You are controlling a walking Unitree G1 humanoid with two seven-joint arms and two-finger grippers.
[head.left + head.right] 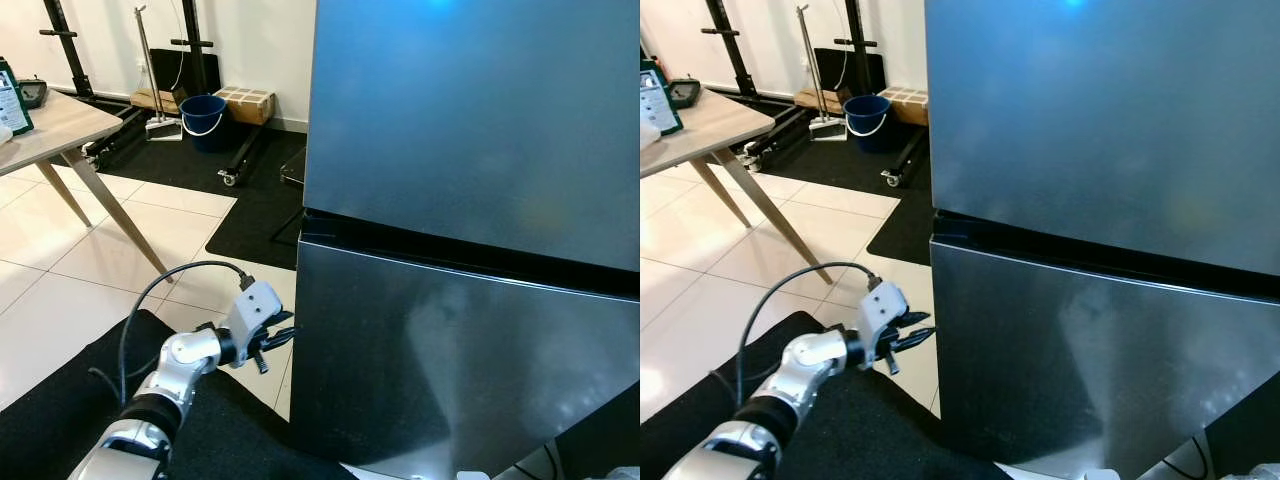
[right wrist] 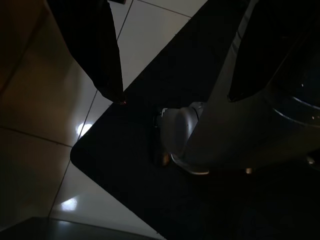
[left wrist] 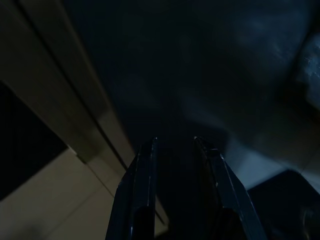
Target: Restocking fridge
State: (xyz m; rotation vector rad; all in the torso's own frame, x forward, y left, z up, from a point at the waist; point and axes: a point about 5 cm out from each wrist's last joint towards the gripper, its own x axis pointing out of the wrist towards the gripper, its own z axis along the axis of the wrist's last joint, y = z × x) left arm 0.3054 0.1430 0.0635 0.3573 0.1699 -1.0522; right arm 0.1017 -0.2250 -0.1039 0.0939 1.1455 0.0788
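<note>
The tall dark steel fridge (image 1: 470, 150) stands straight ahead with both doors closed. A dark gap (image 1: 450, 255) separates its upper door from its lower door (image 1: 450, 370). My left gripper (image 1: 283, 336) reaches toward the left edge of the lower door, low down, with its fingertips just short of that edge. Its fingers (image 3: 148, 165) are slightly apart with nothing between them, and the left wrist view looks along the door's side edge. My right gripper (image 2: 175, 95) hangs open over the black mat, empty.
A wooden table (image 1: 50, 130) on slanted legs stands at the left. Behind it are a blue bucket (image 1: 203, 115), a cardboard box (image 1: 245, 103) and black stand frames. A black mat (image 1: 60, 400) lies under me on white tiles. My own foot (image 2: 180, 130) is below the right gripper.
</note>
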